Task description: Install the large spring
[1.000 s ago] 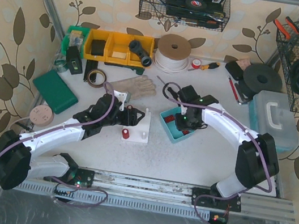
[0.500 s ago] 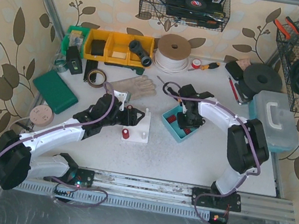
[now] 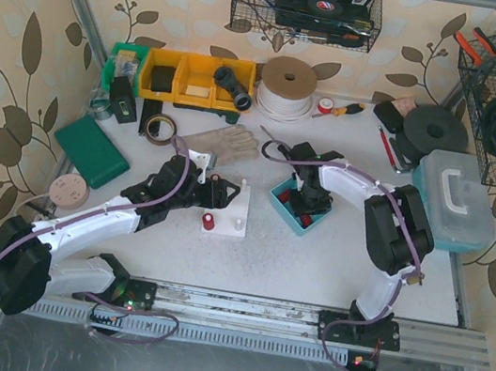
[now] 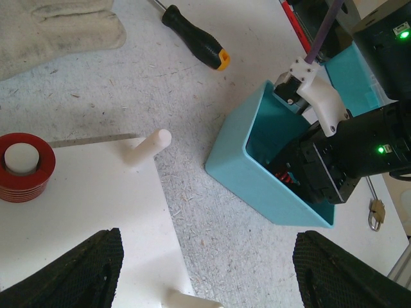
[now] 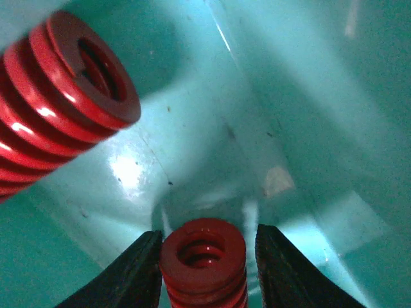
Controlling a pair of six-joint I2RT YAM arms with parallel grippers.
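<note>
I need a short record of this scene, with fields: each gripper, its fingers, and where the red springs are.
left gripper: open, empty, over the white peg board
right gripper: inside the teal bin, fingers on both sides of a red spring; contact unclear
second red spring: loose in the same bin
third red spring: seated on a board peg
bare peg: on the board, no spring

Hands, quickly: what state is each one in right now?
Left hand: open, empty.
Right hand: open, straddling a red spring in the bin, not clamped.
</note>
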